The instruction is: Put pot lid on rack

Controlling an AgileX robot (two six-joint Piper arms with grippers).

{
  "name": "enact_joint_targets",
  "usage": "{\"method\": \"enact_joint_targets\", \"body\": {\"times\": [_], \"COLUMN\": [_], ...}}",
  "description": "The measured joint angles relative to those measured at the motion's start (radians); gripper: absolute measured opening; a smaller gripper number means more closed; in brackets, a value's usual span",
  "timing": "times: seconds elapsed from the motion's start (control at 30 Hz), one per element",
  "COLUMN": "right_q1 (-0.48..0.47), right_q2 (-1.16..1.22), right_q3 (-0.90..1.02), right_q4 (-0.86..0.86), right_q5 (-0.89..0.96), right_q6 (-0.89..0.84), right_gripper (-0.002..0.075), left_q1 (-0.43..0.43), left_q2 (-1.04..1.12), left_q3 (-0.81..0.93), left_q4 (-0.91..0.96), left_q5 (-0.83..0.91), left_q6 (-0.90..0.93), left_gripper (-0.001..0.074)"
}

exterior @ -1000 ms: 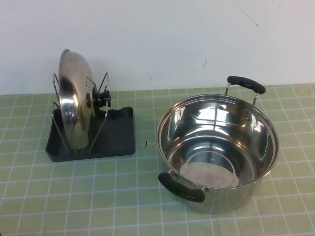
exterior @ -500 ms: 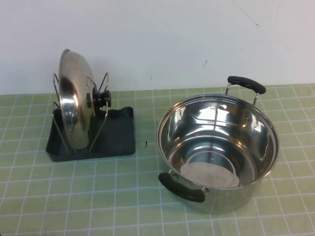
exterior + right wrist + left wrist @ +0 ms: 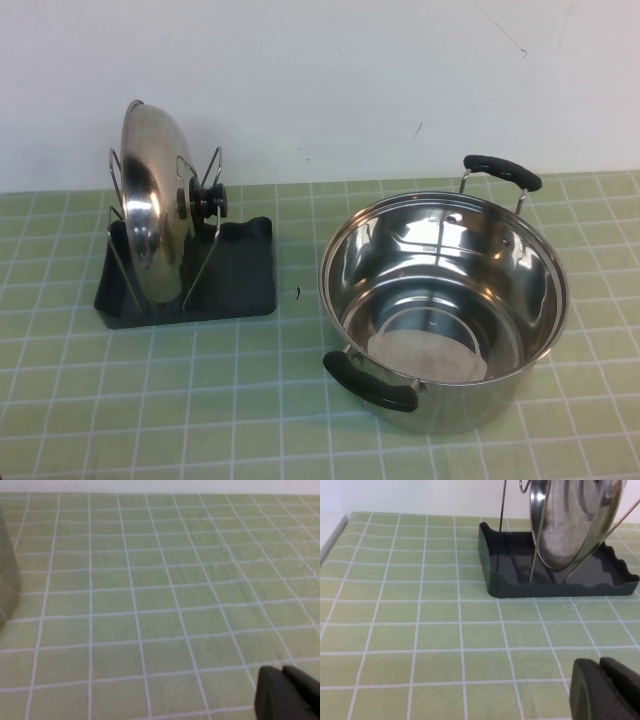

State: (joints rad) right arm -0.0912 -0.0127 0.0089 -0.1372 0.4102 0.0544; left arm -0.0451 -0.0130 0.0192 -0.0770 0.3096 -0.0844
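Note:
The shiny steel pot lid (image 3: 150,205) with its black knob (image 3: 203,201) stands on edge between the wire loops of the dark plastic rack (image 3: 235,275) at the table's back left. In the left wrist view the lid (image 3: 570,525) and the rack (image 3: 555,582) show ahead. My left gripper (image 3: 601,682) is shut and empty, low over the table, well back from the rack. My right gripper (image 3: 286,687) is shut and empty over bare tiles. Neither gripper shows in the high view.
A deep steel pot (image 3: 443,305) with two black handles (image 3: 370,382) stands open at the right of the green tiled table (image 3: 200,400). A white wall runs along the back. The pot's side shows at the edge of the right wrist view (image 3: 7,580).

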Motion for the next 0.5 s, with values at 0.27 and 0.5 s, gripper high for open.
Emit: {"method": "enact_joint_targets", "body": {"times": [0.27,0.5], "right_q1": [0.0,0.0], "right_q2": [-0.001,-0.001], "right_q3": [0.01,0.01], "right_q4": [0.059,0.065], "right_q5": [-0.045,-0.047], "right_q6": [-0.217,-0.143], "right_gripper": [-0.0001,-0.0001], "left_q1": [0.0,0.0], "left_q2": [0.0,0.0], "left_q3": [0.0,0.0], "left_q4": [0.0,0.0], "left_q5": [0.0,0.0], "left_q6": [0.0,0.0], "left_gripper": [-0.0002,-0.0002]}}
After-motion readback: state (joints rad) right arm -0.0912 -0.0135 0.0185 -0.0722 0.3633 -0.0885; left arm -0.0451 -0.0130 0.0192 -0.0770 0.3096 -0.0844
